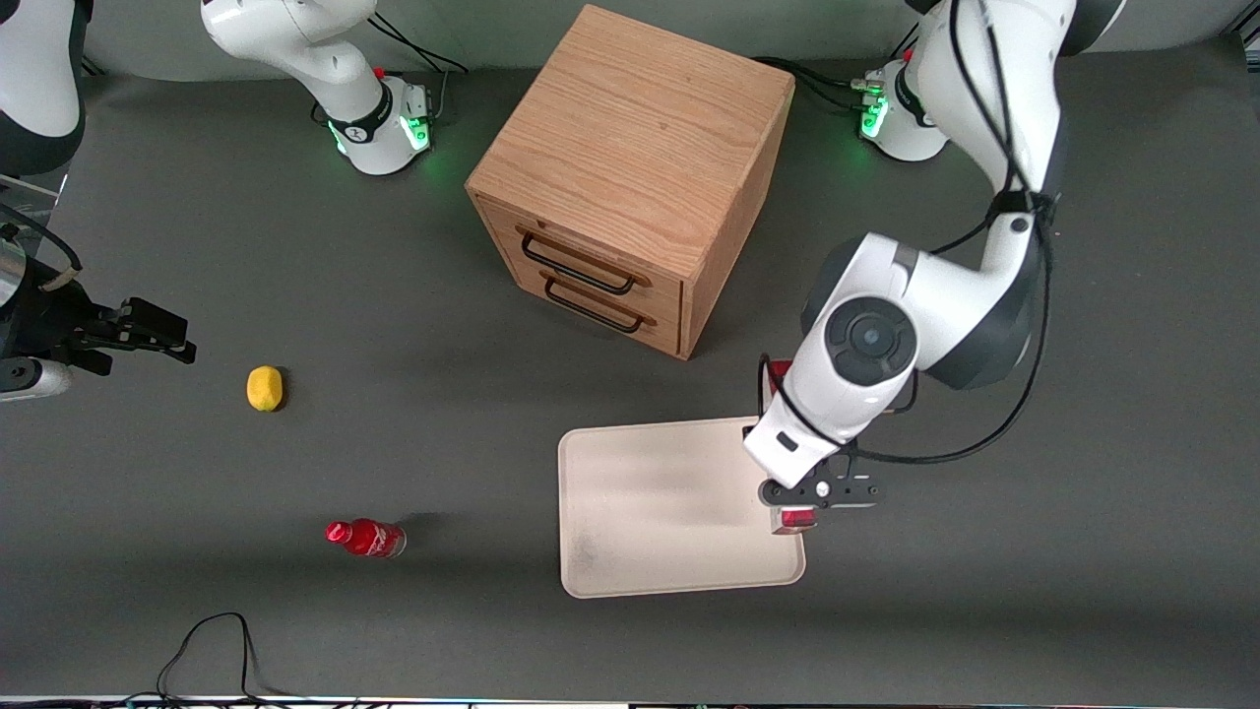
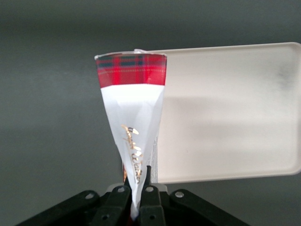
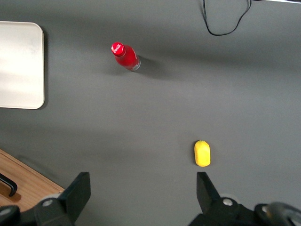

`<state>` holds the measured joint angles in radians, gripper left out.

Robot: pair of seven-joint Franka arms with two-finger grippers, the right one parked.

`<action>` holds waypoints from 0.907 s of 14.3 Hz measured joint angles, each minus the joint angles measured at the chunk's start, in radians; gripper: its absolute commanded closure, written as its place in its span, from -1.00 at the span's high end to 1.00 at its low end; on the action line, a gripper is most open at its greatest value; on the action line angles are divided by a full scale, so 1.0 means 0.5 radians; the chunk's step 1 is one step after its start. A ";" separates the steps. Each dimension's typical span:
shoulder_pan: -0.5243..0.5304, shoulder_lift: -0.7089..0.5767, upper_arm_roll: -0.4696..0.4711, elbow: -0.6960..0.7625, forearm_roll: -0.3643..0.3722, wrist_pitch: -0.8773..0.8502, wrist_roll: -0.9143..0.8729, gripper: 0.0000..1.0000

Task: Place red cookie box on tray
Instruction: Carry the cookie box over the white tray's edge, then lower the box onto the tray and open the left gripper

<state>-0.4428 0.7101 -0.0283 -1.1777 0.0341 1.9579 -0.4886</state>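
The tray (image 1: 660, 512) is lying on the worktop (image 1: 295, 611), with nothing resting on it yet. The box (image 2: 134, 117) is being held above the tray's edge nearest the working arm. It is being squeezed tight by the pincer (image 2: 138, 188). The carrying looks nearly done; lowering and letting go are still left.

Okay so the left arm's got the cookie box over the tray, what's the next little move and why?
Probably shift the gripper a little toward the tray's middle, then lower. Its fingers are shut on the cookie box, which hangs along the tray's edge at the working arm's end; in the wrist view the box seems to straddle the rim, partly over bare table. Released here, it might land on the rim and tip off.
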 measured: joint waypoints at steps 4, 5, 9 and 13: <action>0.015 0.150 0.005 -0.133 0.010 0.366 -0.007 -1.00; 0.020 0.182 0.007 -0.161 0.012 0.448 -0.009 -1.00; 0.042 0.290 0.011 -0.196 0.067 0.584 -0.031 -1.00; 0.048 0.298 0.011 -0.194 0.073 0.586 -0.049 0.87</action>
<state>-0.4189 0.8592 -0.0227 -1.2745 0.0703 2.2506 -0.5130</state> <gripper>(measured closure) 0.899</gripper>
